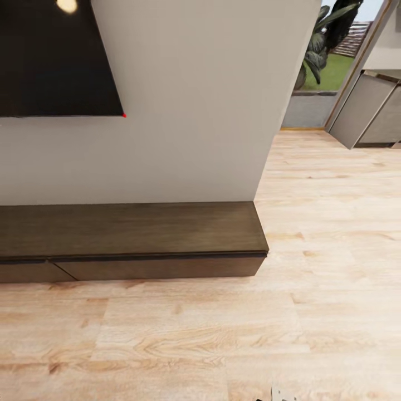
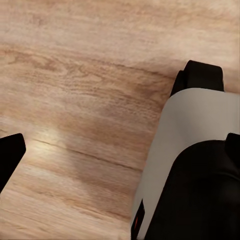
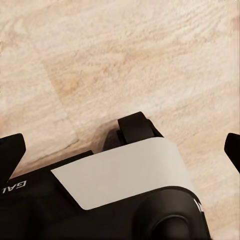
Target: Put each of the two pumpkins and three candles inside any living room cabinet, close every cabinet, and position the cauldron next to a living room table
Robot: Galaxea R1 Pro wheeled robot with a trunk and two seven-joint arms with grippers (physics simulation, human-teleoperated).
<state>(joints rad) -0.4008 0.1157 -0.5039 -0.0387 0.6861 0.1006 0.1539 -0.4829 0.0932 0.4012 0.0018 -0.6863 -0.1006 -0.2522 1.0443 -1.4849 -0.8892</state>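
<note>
A pale wood-plank floor (image 1: 312, 234) spreads across the lower part of the head view and runs back to the right, its boards showing darker grain knots. A plain off-white wall (image 1: 200, 106) stands behind, ending in a vertical corner at the right. Mounted on it at upper left is a black television screen (image 1: 53, 61) with a tiny red light (image 1: 123, 116) at its lower right corner and a bright lamp reflection near its top. Past the wall's corner, a doorway shows a leafy green plant (image 1: 326, 39) and grass outside. Grey cabinet units (image 1: 367, 111) stand at far right.
</note>
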